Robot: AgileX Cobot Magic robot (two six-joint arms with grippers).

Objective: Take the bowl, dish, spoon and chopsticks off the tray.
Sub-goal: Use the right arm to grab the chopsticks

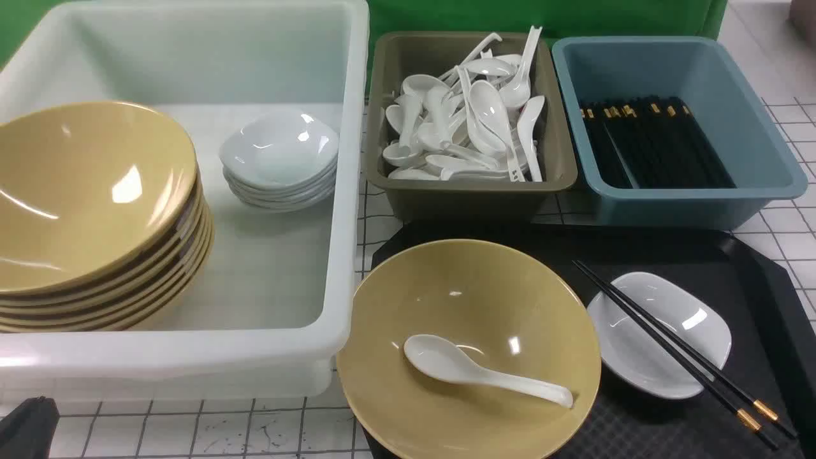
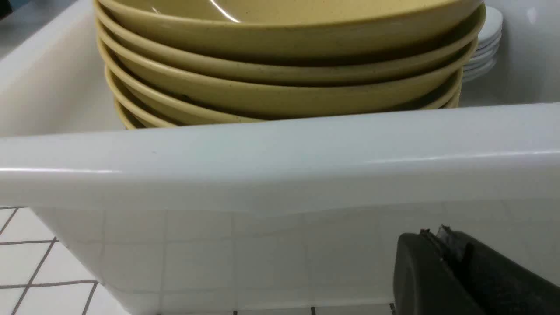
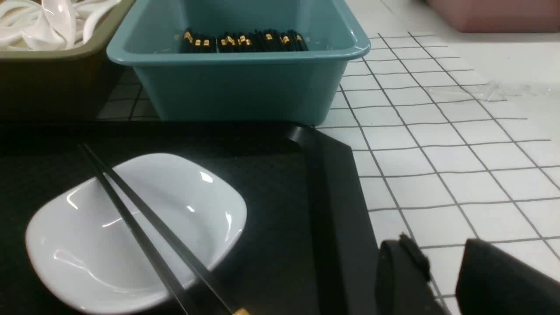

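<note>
Sitting on the near left part of the tray (image 1: 752, 268) in the front view, the bowl (image 1: 468, 299) is holding the spoon (image 1: 484, 375), whose scoop is pointing to 10 o'clock. The dish (image 1: 631, 363) is lying just beside the bowl at its 3 o'clock, and the chopsticks (image 1: 682, 354) are resting across it with their gold ends toward 5 o'clock. The left end effector (image 1: 25, 427) is showing at the 7 o'clock corner, with the bowl well apart at its 3 o'clock.

From the left wrist, that end effector, jaws together and empty, is facing the white tub (image 2: 280, 166), which is holding stacked yellow bowls (image 2: 280, 65).

From the right wrist, the right end effector (image 3: 439, 267), jaws apart and gripping nothing, is hanging over the worktop (image 3: 437, 153) just beside the tray's rim. The dish and chopsticks are lying beyond that rim.
</note>
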